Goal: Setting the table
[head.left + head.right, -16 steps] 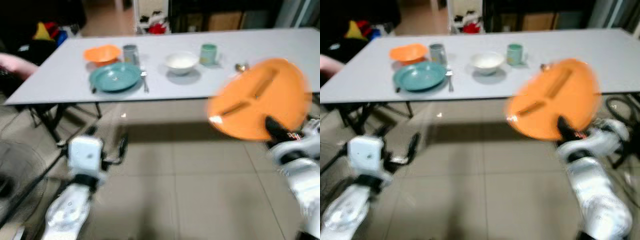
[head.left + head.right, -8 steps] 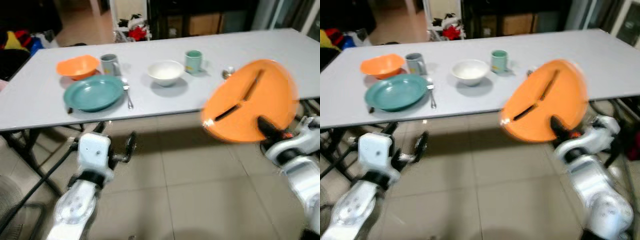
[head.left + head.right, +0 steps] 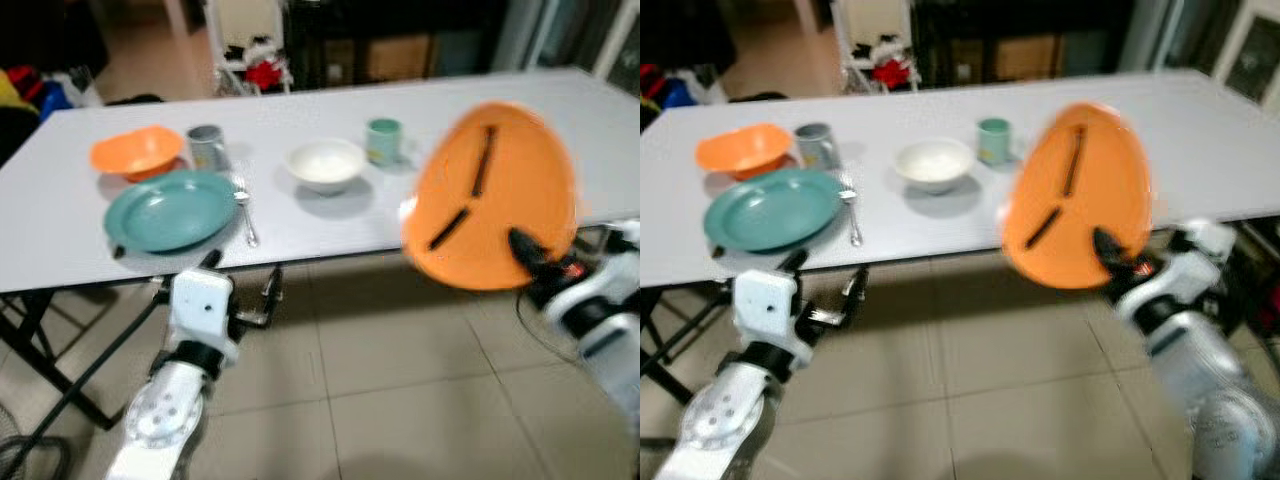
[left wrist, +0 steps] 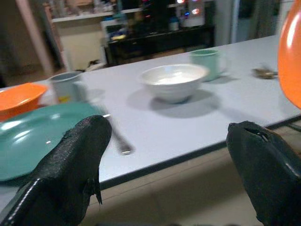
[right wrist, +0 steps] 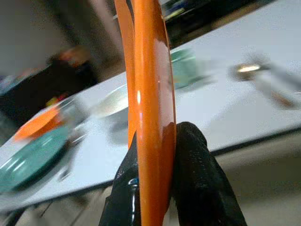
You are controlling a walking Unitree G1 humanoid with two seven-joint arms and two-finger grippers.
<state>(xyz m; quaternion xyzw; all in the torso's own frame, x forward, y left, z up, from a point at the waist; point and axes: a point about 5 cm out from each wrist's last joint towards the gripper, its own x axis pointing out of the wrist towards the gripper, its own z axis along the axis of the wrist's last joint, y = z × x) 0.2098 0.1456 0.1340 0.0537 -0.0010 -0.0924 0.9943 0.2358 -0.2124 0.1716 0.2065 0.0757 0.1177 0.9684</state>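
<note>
While the right gripper [image 3: 530,255] pinches the lower rim of a large orange plate [image 3: 490,195], the plate stands nearly on edge in the air, just off the near edge of the grey table [image 3: 330,225] and on the robot's right. Seen from the right wrist, the two black fingers [image 5: 193,179] press against both faces of the plate's rim, clamped tight on it. Two dark strips cross the plate's underside, which faces the head camera. Over on the left, the left gripper [image 4: 169,174] hangs low in front of the table edge with its fingers spread wide apart and nothing between them. Laid out on the table are a teal plate [image 3: 172,209] near the front edge on the left, a small orange bowl [image 3: 137,151] just behind it, and a grey cup [image 3: 205,146] beside that bowl. A piece of cutlery [image 3: 245,215] lies just to the right of the teal plate. Farther right sit a white bowl [image 3: 324,164] and a green mug [image 3: 382,140], apart from one another. A small shiny object [image 4: 265,72] lies on the table beyond the mug, too blurred to identify. Beige floor tiles [image 3: 400,400] spread beneath the arms.
</note>
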